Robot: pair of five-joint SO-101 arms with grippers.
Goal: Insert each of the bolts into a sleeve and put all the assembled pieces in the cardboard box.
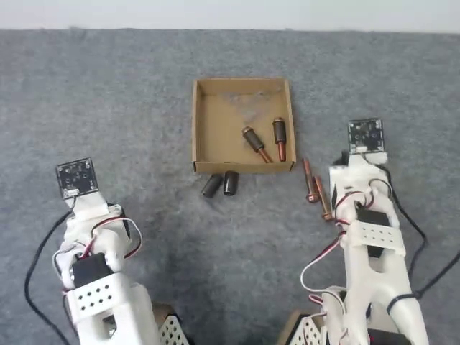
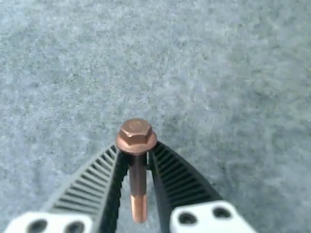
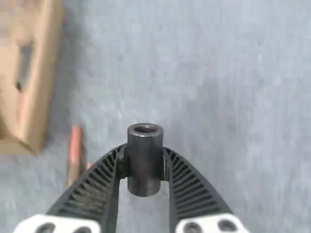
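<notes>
Presently, left gripper [image 2: 137, 151] is clamped on a copper bolt [image 2: 137, 184] (head outward); right gripper [image 3: 144, 153] grips a black sleeve [image 3: 144, 162]. The cardboard box [image 1: 195, 129] holds two assembled pieces [image 1: 256, 144]; loose sleeves [image 1: 211, 186] lie at its 6 o'clock, loose bolts [image 1: 309, 180] at 4 o'clock.

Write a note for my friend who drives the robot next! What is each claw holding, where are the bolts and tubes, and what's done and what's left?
Left gripper: shut on a bolt, head pointing away from the wrist.
Right gripper: shut on a sleeve, open end showing.
Cardboard box: two assembled pieces lie inside.
Two loose sleeves lie on the carpet just outside the box's near wall.
Two loose bolts lie beside its near right corner.
Done: two pairs boxed.
Left: join the held bolt and sleeve, assemble the two loose pairs, box all three.
</notes>
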